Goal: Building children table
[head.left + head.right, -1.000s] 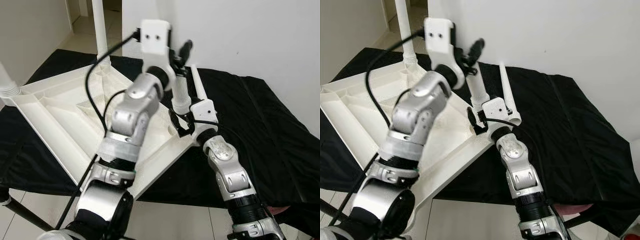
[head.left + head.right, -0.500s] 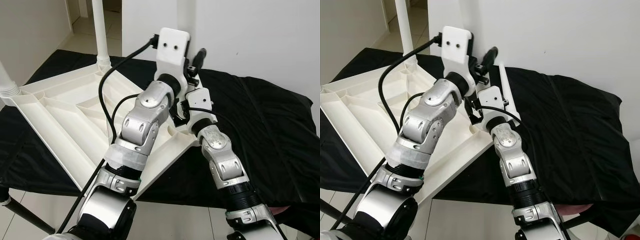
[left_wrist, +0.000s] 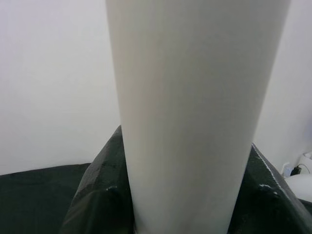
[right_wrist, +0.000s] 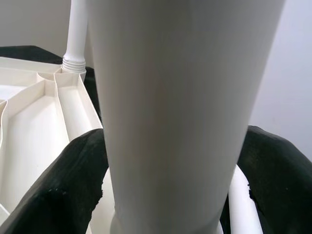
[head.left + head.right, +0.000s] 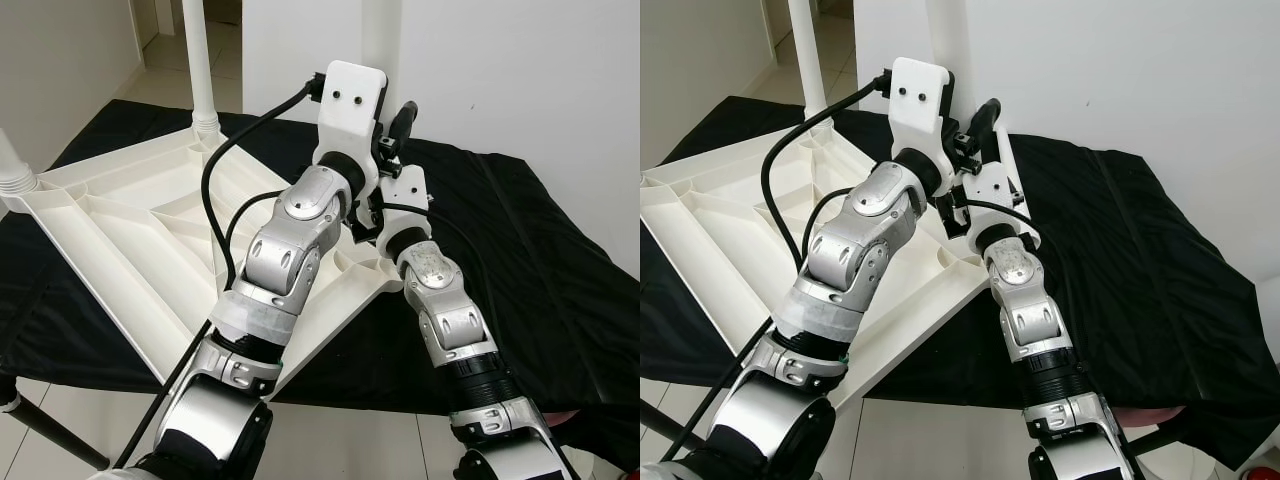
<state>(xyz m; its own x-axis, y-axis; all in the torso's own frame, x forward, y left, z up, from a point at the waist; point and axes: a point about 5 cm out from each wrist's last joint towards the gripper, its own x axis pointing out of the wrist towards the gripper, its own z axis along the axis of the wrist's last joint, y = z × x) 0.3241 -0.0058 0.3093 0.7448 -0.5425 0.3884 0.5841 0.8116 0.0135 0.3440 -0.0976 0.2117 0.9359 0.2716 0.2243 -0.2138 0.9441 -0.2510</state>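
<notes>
White plastic made up the upturned children's table top [image 5: 120,230], which lay ribbed side up on a black cloth [image 5: 540,270] over a table, one leg [image 5: 198,60] already standing in its far corner. At the near corner by the wall stood another white leg [image 5: 945,40], upright. Both grippers were on it: the left gripper [image 3: 183,195] had its black fingers [image 3: 97,185] pressed against either side of the leg, and the right gripper [image 4: 165,195] pinched it lower down, its fingers [image 4: 63,195] spread just to the leg's width. A loose leg [image 5: 1012,190] lay on the cloth beside them
</notes>
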